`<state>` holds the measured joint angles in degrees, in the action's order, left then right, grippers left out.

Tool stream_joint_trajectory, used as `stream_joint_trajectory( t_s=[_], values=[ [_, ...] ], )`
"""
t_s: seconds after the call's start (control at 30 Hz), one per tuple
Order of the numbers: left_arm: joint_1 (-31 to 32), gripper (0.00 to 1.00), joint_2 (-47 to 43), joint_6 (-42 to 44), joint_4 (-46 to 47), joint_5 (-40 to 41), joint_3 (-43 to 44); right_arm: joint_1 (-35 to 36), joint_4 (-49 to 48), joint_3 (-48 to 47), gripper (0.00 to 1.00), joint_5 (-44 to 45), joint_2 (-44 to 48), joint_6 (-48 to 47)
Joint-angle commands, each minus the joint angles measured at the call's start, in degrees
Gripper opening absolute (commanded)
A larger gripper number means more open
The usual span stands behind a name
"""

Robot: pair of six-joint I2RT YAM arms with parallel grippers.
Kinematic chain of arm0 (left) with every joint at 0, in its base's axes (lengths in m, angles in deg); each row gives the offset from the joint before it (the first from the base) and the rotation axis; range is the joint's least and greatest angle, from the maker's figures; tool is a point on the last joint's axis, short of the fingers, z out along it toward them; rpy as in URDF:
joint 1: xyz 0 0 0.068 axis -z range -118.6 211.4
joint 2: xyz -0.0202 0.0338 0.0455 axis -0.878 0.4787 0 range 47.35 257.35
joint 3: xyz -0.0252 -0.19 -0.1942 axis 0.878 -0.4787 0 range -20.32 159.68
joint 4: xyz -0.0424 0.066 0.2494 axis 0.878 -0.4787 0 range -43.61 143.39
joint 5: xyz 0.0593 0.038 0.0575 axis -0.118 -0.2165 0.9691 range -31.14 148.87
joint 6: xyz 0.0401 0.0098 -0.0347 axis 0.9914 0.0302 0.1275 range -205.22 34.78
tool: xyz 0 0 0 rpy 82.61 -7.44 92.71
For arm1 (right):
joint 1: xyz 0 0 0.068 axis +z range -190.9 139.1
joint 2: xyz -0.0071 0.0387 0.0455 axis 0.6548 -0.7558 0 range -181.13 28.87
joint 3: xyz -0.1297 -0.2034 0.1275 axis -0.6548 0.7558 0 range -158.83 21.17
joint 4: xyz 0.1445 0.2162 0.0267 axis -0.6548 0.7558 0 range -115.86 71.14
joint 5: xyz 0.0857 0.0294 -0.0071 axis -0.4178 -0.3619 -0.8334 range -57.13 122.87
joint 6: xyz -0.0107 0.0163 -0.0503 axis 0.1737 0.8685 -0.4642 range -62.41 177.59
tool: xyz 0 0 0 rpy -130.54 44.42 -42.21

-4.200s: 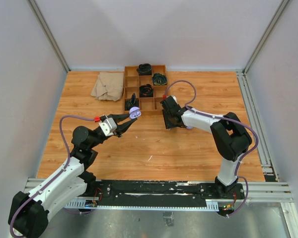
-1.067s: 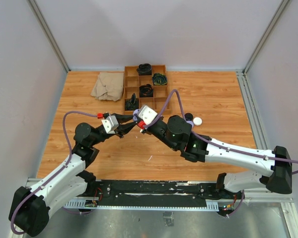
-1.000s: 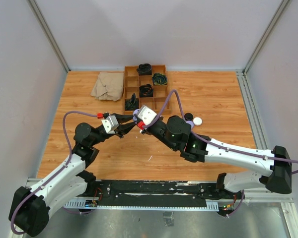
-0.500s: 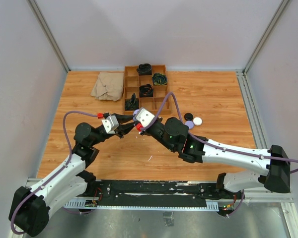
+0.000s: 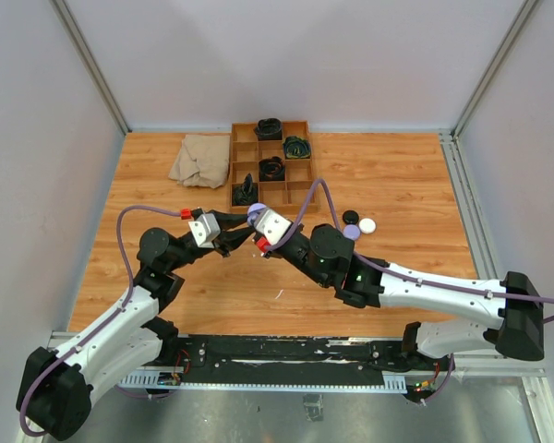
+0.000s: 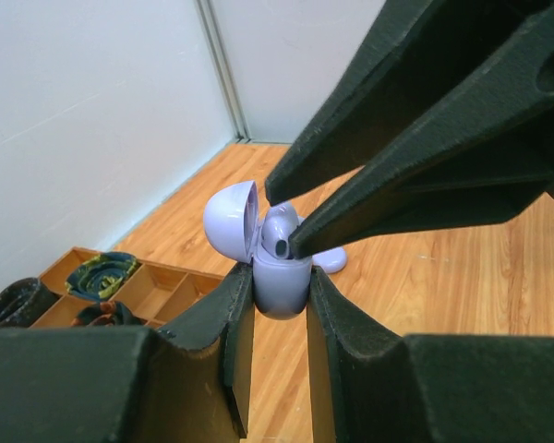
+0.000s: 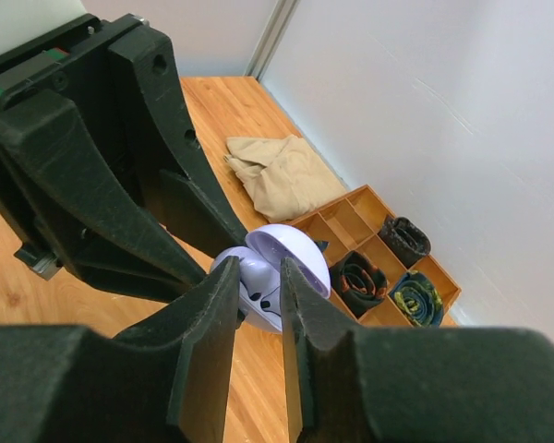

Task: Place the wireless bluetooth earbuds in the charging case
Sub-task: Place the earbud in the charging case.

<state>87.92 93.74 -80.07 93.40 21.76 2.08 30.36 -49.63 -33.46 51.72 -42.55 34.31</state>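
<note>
Gripping the charging case by its lower half, the left gripper has its fingers clamped on both sides of the lilac shell and holds it upright above the table, near the middle and just short of the wooden tray. The case's lid is swung open to the left in the left wrist view.

The right gripper comes in from the right, and its dark fingers meet the open mouth of the case. They stand close together with only a narrow gap. A small lilac piece, possibly an earbud, sits at their tips over the case's well. The view is too crowded to tell whether the fingers are pinching it or merely touching it.

On the table to the right of the two grippers lie three round pucks close together: a black puck, a lilac puck and a white puck. The tray stands at the far side with dark coiled items in several compartments. A crumpled tan cloth lies just to its left.
</note>
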Motion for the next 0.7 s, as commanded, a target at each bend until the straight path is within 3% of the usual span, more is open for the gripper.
stream_joint_trajectory(
  t_s=[0.0, 0.23, 0.4, 0.67],
  values=[
    [-0.24, 0.00, -0.15, -0.78, 2.10, 0.43, 2.17, 1.05, -1.14, 1.08, 0.26, -1.27, 1.57, 0.02],
    [-0.24, 0.00, -0.24, -0.70, 2.09, 0.23, 2.15, 1.07, -0.50, 0.67, 0.32, -1.25, 1.51, 0.87],
    [-0.24, 0.00, -0.23, -0.58, 2.11, -0.09, 2.04, 0.71, 3.44, -0.05, 0.45, -1.89, 4.61, 1.03],
    [-0.24, 0.00, 0.22, -0.59, 2.15, -1.91, 2.06, -4.64, 16.23, -1.61, 0.62, -12.18, 11.45, 4.06]
  ],
)
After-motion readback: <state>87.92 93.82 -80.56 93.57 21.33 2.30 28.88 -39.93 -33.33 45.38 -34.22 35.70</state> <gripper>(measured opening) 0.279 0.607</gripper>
